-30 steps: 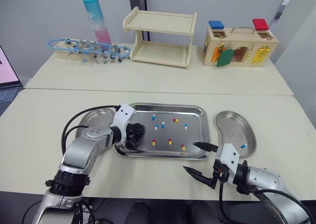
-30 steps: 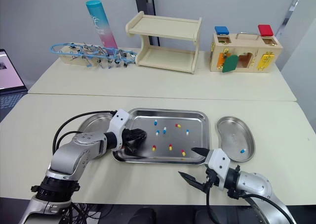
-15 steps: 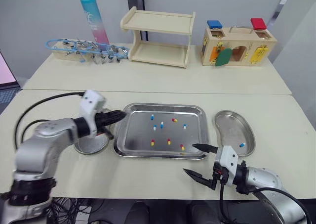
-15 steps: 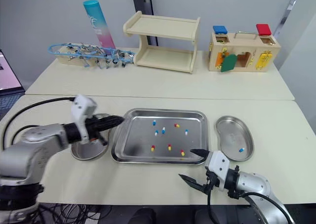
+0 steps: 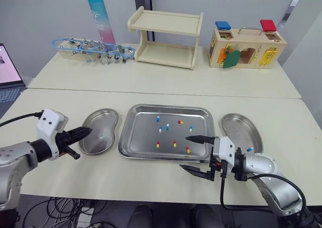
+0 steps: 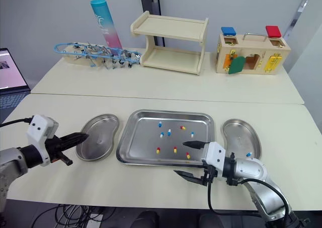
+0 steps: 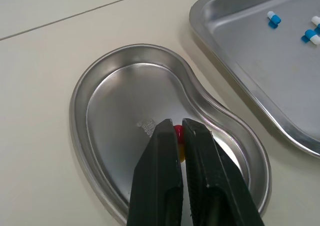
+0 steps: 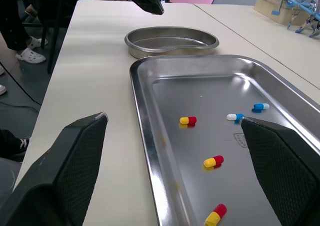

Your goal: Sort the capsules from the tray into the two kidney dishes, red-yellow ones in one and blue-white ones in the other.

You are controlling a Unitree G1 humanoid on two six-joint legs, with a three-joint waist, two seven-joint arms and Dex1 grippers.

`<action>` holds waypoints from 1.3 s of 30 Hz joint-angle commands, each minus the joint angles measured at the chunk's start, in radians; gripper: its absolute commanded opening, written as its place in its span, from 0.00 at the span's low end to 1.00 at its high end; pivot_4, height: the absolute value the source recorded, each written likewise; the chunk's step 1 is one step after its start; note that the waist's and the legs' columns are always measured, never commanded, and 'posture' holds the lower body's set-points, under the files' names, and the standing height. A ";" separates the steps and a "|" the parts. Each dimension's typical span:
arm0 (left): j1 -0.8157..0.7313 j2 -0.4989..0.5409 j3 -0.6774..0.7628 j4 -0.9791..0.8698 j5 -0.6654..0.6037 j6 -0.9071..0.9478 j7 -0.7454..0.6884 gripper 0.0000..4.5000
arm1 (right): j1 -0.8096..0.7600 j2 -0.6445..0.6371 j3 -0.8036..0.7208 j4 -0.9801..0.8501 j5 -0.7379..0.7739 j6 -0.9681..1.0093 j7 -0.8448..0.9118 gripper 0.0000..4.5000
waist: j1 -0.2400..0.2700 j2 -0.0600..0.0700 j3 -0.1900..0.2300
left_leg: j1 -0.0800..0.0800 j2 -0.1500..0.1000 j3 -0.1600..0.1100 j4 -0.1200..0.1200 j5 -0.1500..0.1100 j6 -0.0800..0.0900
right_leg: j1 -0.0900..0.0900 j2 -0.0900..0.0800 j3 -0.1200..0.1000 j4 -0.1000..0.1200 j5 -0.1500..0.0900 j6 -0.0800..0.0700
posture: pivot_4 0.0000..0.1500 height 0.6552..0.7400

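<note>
Left jaws pinch red-yellow capsule over 9 o'clock dish. Right jaws wide, empty. One blue-white in 3 o'clock dish; about eight left on tray. Early stage.

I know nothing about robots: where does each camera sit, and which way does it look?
Head pair: on the head, facing forward and down over the table; left end effector and right end effector show.
Left wrist: along shut fingers gripping a red-yellow capsule, into the left kidney dish.
Right wrist: along open fingers, across the tray.
Shared: both wrist views show that dish and tray.
</note>
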State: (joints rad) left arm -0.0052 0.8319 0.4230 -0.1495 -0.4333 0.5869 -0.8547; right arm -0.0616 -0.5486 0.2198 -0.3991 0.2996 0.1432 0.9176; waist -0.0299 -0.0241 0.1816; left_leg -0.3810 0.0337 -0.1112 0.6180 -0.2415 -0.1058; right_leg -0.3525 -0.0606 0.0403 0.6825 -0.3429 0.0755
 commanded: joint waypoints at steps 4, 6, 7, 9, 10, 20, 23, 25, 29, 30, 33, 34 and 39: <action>-0.035 -0.015 -0.008 0.043 0.027 -0.060 0.047 0.32 | -0.021 -0.002 -0.017 -0.010 0.029 0.009 0.019 1.00 | -0.007 0.000 0.000 | 0.000 0.000 0.000 0.000 0.000 0.000 | -0.001 0.000 0.000 0.000 0.000 0.000 | 1.00 1.00; -0.029 -0.015 -0.002 0.045 0.021 -0.069 0.045 0.46 | -0.025 -0.001 -0.019 -0.010 0.029 0.014 0.020 1.00 | -0.007 0.000 0.000 | 0.000 0.000 0.000 0.000 0.000 0.000 | -0.001 0.000 0.000 0.000 0.000 0.000 | 1.00 1.00; -0.025 -0.015 0.003 0.044 0.015 -0.073 0.042 0.53 | -0.027 -0.001 -0.021 -0.010 0.030 0.016 0.021 1.00 | -0.007 0.000 0.000 | 0.000 0.000 0.000 0.000 0.000 0.000 | -0.001 0.000 0.000 0.000 0.000 0.000 | 1.00 1.00; -0.012 -0.012 0.013 0.036 0.008 -0.076 0.037 0.59 | -0.031 -0.002 -0.022 -0.011 0.032 0.020 0.022 1.00 | -0.006 0.000 0.000 | 0.000 0.000 0.000 0.000 0.000 0.000 | -0.001 0.000 0.000 0.000 0.000 0.000 | 1.00 1.00; -0.008 -0.010 0.016 0.033 0.007 -0.077 0.037 0.59 | -0.032 -0.002 -0.023 -0.010 0.032 0.021 0.022 1.00 | -0.006 0.000 0.000 | 0.000 0.000 0.000 0.000 0.000 0.000 | -0.001 0.000 0.000 0.000 0.000 0.000 | 1.00 1.00; 0.179 -0.005 0.299 -0.026 -0.068 -0.136 -0.024 0.59 | -0.052 -0.040 -0.058 -0.014 0.040 0.031 0.030 1.00 | -0.006 0.000 0.000 | 0.000 0.000 0.000 0.000 0.000 0.000 | -0.001 0.000 0.001 0.000 0.000 0.000 | 1.00 1.00; 0.266 -0.017 0.364 0.015 -0.048 -0.186 -0.041 0.59 | -0.027 -0.079 -0.103 -0.030 0.055 0.035 0.037 1.00 | -0.005 0.000 0.000 | 0.000 0.000 0.000 0.000 0.000 0.000 | -0.001 0.000 0.001 0.000 0.000 0.000 | 1.00 1.00; 0.307 -0.032 0.390 0.056 -0.026 -0.230 -0.028 0.59 | 0.015 -0.120 -0.145 -0.037 0.054 0.016 0.049 1.00 | -0.003 0.000 0.000 | 0.000 0.000 0.000 0.000 0.000 0.000 | 0.000 0.000 0.001 -0.001 0.000 0.000 | 1.00 1.00; 0.348 -0.062 0.412 0.153 0.004 -0.308 0.000 0.59 | 0.145 -0.210 -0.280 -0.040 0.065 -0.025 0.087 1.00 | 0.004 -0.001 0.000 | 0.000 0.000 0.001 0.000 0.000 0.000 | 0.000 0.000 0.000 -0.001 0.000 0.000 | 1.00 1.00; 0.353 -0.068 0.410 0.179 0.003 -0.322 -0.004 0.59 | 0.183 -0.231 -0.331 -0.034 0.073 -0.031 0.095 1.00 | 0.004 -0.001 0.000 | 0.000 0.000 0.001 0.000 0.000 0.001 | 0.000 0.000 0.000 -0.001 0.000 0.000 | 1.00 1.00; 0.374 -0.082 0.390 0.215 0.002 -0.355 -0.022 0.63 | 0.271 -0.283 -0.484 0.016 0.097 -0.051 0.133 1.00 | 0.001 -0.002 -0.001 | 0.000 0.000 0.001 0.000 0.000 0.001 | 0.001 0.000 0.000 -0.001 0.000 0.000 | 1.00 1.00; 0.379 -0.086 0.383 0.222 -0.002 -0.359 -0.028 0.67 | 0.295 -0.304 -0.537 0.050 0.097 -0.064 0.153 1.00 | 0.000 -0.002 -0.001 | 0.001 0.000 0.001 0.000 0.000 0.001 | 0.001 0.000 0.000 -0.001 0.000 0.000 | 1.00 1.00; 0.384 -0.085 0.359 0.238 -0.012 -0.373 -0.057 1.00 | 0.326 -0.424 -0.688 0.302 0.060 -0.173 0.272 1.00 | -0.002 -0.003 -0.002 | 0.002 0.000 0.002 0.000 0.000 0.001 | 0.002 0.000 0.001 -0.001 0.000 0.000 | 1.00 1.00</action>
State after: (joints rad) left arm 0.3776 0.7405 0.7836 0.0931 -0.4318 0.2269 -0.9015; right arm 0.2698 -0.9515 -0.4235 -0.1498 0.3682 0.0272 1.1518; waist -0.0320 -0.0273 0.1798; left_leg -0.3789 0.0339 -0.1088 0.6174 -0.2420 -0.1051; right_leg -0.3505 -0.0609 0.0414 0.6814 -0.3426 0.0750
